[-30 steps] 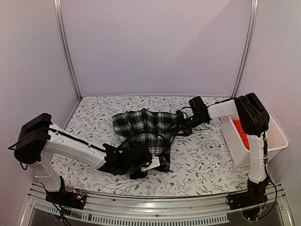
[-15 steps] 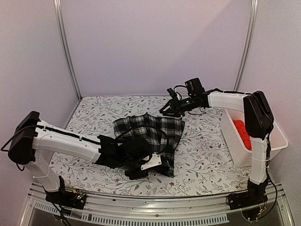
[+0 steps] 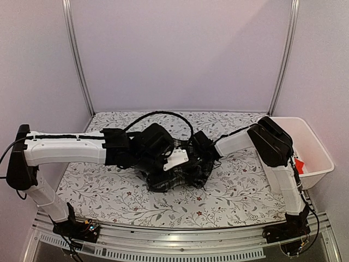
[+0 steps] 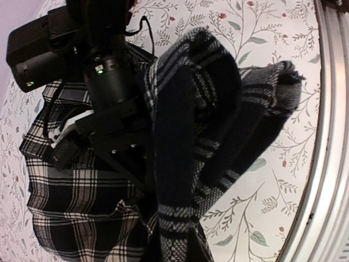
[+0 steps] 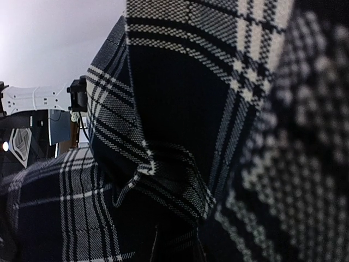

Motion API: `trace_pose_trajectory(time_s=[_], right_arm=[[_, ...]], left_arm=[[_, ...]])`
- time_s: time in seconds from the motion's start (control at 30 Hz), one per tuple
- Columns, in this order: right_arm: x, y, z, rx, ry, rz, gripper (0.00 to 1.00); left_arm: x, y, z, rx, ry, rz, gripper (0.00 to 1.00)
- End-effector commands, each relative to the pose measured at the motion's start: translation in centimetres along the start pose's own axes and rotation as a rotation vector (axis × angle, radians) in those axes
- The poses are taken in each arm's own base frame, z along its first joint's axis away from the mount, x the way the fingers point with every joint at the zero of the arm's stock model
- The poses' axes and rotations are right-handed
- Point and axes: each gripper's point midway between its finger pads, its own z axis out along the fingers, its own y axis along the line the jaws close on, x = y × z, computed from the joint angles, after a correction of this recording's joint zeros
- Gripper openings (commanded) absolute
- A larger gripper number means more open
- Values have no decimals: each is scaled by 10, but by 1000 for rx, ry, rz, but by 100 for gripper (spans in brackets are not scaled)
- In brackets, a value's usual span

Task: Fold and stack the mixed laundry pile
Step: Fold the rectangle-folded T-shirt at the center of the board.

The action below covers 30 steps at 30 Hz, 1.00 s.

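The black-and-white plaid garment [image 3: 177, 177] is bunched in a heap at the middle of the table, partly lifted. My left gripper [image 3: 184, 166] and right gripper [image 3: 199, 155] meet close together over it. In the left wrist view a thick fold of the plaid garment [image 4: 185, 109] hangs down from my left gripper [image 4: 175, 243], fingers hidden by cloth. In the right wrist view the plaid garment [image 5: 180, 82] fills the frame and pinches in at my right gripper [image 5: 196, 243]. The red shirt [image 3: 299, 164] shows only as a sliver inside the white basket [image 3: 313, 143].
The floral table cover [image 3: 98, 185] lies under everything. The white basket stands at the right edge of the table. The right arm's black wrist [image 4: 109, 82] sits close beside the held fold. The metal front rail [image 4: 327, 136] runs along the table's near edge.
My right gripper swung from the garment's far right edge to its middle. My left gripper rose from the near edge. The flat garment is now bunched.
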Motion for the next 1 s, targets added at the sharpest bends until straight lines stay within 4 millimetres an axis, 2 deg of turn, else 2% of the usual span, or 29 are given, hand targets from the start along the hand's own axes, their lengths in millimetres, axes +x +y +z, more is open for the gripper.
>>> trace_pose_trajectory(time_s=[0.0, 0.03, 0.13, 0.23, 0.33, 0.53, 0.6, 0.73, 0.83, 0.9, 0.97], right_arm=[[55, -16, 19, 16, 118, 1, 19], [64, -12, 22, 2, 137, 0, 19], [84, 1, 26, -42, 191, 8, 19], [90, 19, 22, -64, 206, -28, 22], [69, 25, 8, -23, 158, -62, 28], [-3, 46, -37, 49, -16, -134, 46], [-23, 56, -49, 55, -59, -164, 48], [-54, 52, -68, 78, -123, -174, 50], [-67, 40, -64, 103, -129, -160, 50], [-64, 24, -53, 109, -97, -131, 50], [-51, 9, -37, 110, -43, -104, 48]], left_arm=[[-31, 47, -41, -52, -101, -27, 0], [-30, 58, -43, -64, -103, -40, 0], [-22, 72, -41, -89, -81, -33, 0], [-19, 67, -39, -58, -81, -13, 0], [-23, 51, -42, 34, -111, -13, 0], [-29, 16, -54, 179, -153, -4, 0], [-28, 6, -56, 222, -163, 1, 0], [-25, -9, -57, 274, -155, 20, 0], [-30, -10, -60, 278, -166, 36, 0], [-37, -7, -64, 273, -183, 46, 0], [-44, -3, -66, 267, -197, 51, 0]])
